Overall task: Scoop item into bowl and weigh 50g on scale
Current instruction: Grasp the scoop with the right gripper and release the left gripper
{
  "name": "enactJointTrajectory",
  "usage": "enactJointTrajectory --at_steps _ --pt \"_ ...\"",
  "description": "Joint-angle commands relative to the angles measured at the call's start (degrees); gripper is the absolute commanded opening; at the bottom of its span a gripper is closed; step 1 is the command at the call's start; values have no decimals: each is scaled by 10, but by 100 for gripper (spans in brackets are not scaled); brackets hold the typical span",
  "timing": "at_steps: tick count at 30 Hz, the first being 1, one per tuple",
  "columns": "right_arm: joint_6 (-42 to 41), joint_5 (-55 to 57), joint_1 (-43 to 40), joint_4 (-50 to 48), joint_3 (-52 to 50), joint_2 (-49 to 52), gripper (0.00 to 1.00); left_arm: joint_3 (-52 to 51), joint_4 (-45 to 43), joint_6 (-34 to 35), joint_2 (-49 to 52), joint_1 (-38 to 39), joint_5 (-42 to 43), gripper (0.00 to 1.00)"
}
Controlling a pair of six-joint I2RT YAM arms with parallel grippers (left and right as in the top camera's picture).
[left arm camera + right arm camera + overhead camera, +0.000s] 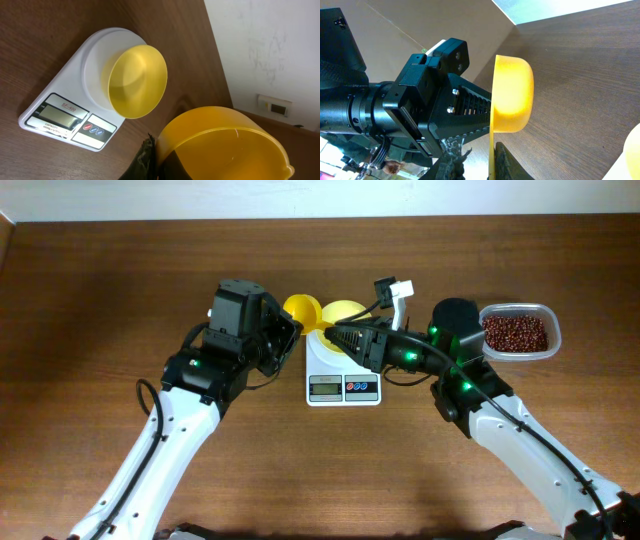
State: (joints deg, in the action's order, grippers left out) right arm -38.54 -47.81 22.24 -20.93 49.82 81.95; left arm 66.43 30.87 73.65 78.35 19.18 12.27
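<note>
The pale yellow bowl sits on the round plate of the white scale. Just left of it, my left gripper is shut on the rim of a deeper yellow scoop. My right gripper reaches in from the right. The scoop's thin handle stands between its jaws against one finger, with a gap to the other. The red-brown beans lie in a clear tub at the far right.
The clear rectangular tub stands right of the right arm's wrist. Both arms meet closely above the scale near the table's back middle. A wall runs along the table's far edge.
</note>
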Motion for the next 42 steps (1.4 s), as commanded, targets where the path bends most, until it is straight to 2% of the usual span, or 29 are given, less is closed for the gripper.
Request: enactJointTrajectory --at_steps 1,7,13,16,23,24,25,27,30,36,37,38,39,42 --pt "2 1 3 -3 9 2 24 6 5 5 4 3 4 0" --pt "2 0 3 -3 9 2 10 6 5 5 4 3 4 0" --pt "2 0 3 -3 9 2 8 6 6 5 4 3 4 0" --pt "2 1 3 -3 9 2 4 6 12 5 4 3 4 0" --pt "2 1 3 -2 9 2 4 6 13 5 4 3 4 0" --pt "2 1 3 -2 9 2 4 6 13 5 4 3 4 5" --pt "2 7 3 3 9 2 4 6 12 5 4 3 4 17" --pt "2 34 3 24 9 2 4 6 7 5 4 3 4 25" --pt "9 62 3 34 9 2 4 6 -8 5 4 3 4 31" --pt "58 149 2 36 9 2 4 6 -50 -9 4 3 14 37" --pt "58 156 2 36 9 2 4 6 -65 -37 4 2 25 38" --pt "80 162 2 34 9 2 4 6 -96 -106 4 2 54 40" --pt "90 172 2 34 9 2 4 6 -110 -141 3 2 69 42" --pt "102 201 -8 32 9 0 4 6 -117 -194 1 -6 85 46"
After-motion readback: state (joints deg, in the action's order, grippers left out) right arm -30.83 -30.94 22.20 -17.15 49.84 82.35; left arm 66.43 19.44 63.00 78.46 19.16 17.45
